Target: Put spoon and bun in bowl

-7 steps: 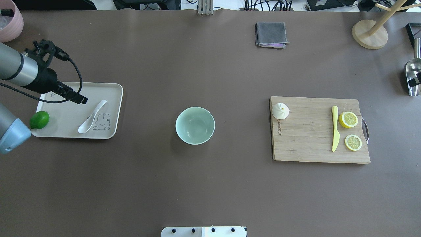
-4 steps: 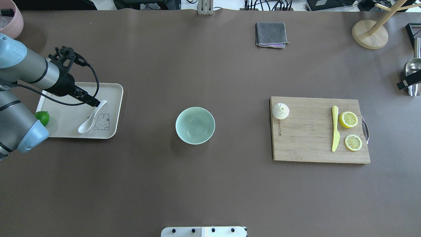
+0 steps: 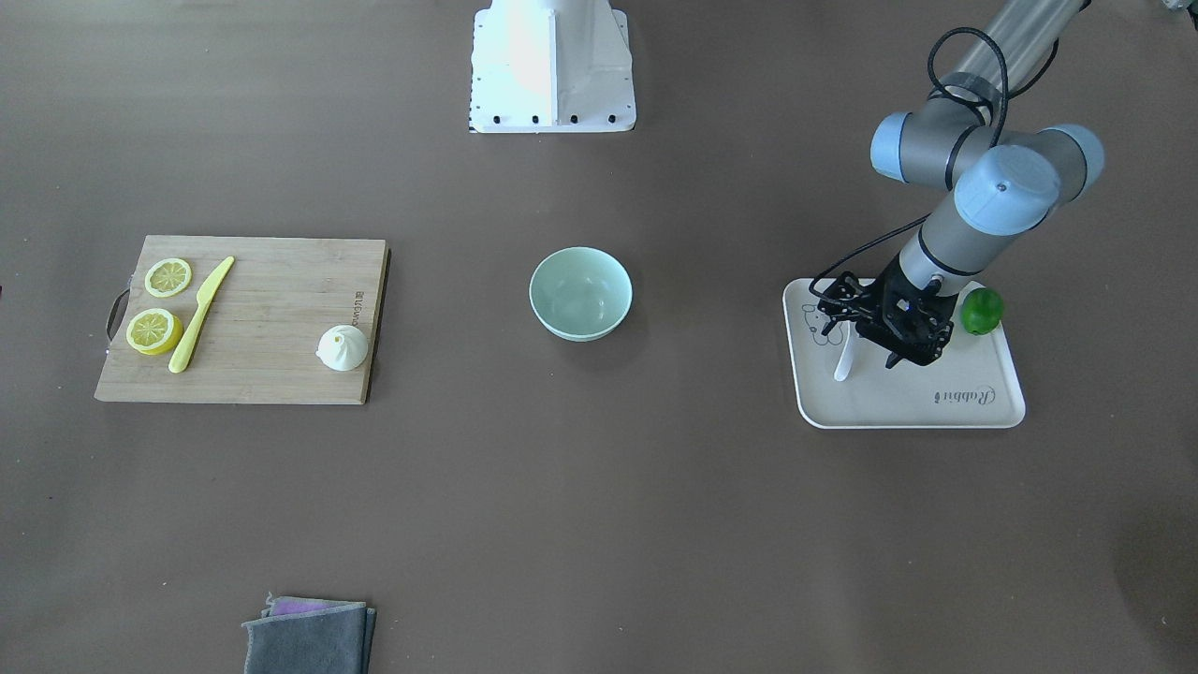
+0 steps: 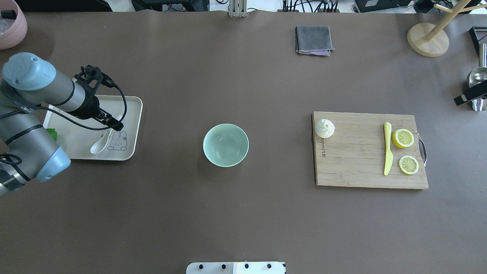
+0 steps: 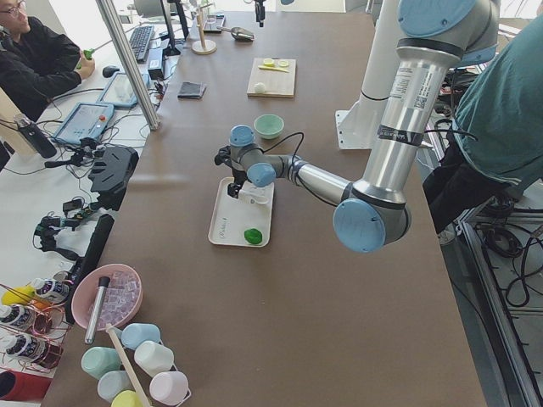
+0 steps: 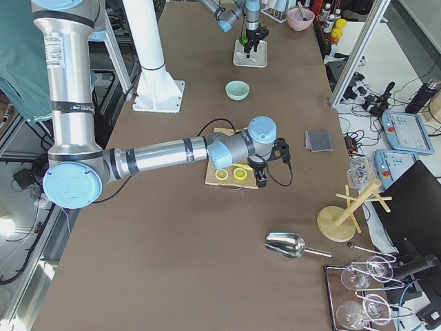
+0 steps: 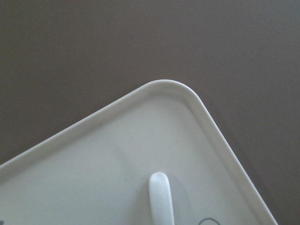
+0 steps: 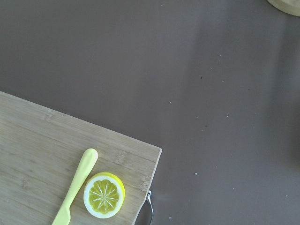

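The white spoon point(image 4: 99, 144) lies on a cream tray point(image 4: 81, 135) at the left, and its handle tip shows in the left wrist view point(image 7: 161, 197). My left gripper point(image 4: 116, 125) hovers over the handle end, looks open and holds nothing; it also shows in the front view point(image 3: 906, 358). The mint-green bowl point(image 4: 225, 145) stands empty at mid-table. The white bun point(image 4: 324, 128) sits on the far-left corner of a wooden board point(image 4: 357, 163). My right gripper point(image 4: 470, 95) shows only at the right edge; I cannot tell whether it is open.
A yellow knife point(image 4: 387, 148) and two lemon slices point(image 4: 403, 138) lie on the board's right side. A lime point(image 3: 982, 311) sits on the tray behind my left arm. A grey cloth point(image 4: 313, 40), a wooden stand point(image 4: 428, 40) and a metal scoop point(image 4: 477, 78) lie at the far side.
My left arm has lowered its gripper over the spoon handle. The right gripper has come a little further into view at the right edge.
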### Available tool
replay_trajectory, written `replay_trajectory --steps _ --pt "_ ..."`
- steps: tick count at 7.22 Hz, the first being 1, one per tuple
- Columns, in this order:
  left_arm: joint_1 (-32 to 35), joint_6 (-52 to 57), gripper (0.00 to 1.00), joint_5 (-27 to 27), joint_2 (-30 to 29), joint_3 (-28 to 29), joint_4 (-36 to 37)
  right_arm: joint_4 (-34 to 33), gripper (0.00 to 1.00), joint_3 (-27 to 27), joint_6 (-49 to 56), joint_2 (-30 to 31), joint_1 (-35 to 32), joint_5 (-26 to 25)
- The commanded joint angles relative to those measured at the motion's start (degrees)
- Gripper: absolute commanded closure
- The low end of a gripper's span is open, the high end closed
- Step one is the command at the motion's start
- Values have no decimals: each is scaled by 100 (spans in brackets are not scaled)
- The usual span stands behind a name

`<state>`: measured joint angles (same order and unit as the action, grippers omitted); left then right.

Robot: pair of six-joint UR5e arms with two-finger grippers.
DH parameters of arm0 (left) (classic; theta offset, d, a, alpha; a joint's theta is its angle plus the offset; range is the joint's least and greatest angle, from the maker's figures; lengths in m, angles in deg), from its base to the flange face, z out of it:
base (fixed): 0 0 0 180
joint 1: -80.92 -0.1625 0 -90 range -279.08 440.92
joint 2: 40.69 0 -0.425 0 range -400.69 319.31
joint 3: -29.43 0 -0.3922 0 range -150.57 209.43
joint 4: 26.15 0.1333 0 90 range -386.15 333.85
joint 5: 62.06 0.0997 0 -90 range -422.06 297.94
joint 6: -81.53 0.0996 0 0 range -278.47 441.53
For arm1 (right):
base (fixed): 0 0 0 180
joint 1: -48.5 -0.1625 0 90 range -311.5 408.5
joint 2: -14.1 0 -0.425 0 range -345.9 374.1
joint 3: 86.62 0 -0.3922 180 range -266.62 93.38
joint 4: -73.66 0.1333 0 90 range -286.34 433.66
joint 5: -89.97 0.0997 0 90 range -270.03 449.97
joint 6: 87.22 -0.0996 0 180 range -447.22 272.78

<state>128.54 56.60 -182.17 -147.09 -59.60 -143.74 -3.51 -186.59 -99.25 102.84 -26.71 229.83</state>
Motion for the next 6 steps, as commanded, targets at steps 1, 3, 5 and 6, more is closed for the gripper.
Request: replay_trajectory --steps 1,3,5,6 --pt "-41 -12 11 5 -39 114 -10 1 0 -5 -1 2 41 23" --pt "-68 -21 43 5 -39 105 -1 1 0 13 -1 2 50 94" --pt "-77 -21 48 5 -30 96 -1 18 0 -5 -1 -6 198 94" --pt "-77 -12 53 5 -30 88 -1 44 0 -5 -1 -15 295 85"
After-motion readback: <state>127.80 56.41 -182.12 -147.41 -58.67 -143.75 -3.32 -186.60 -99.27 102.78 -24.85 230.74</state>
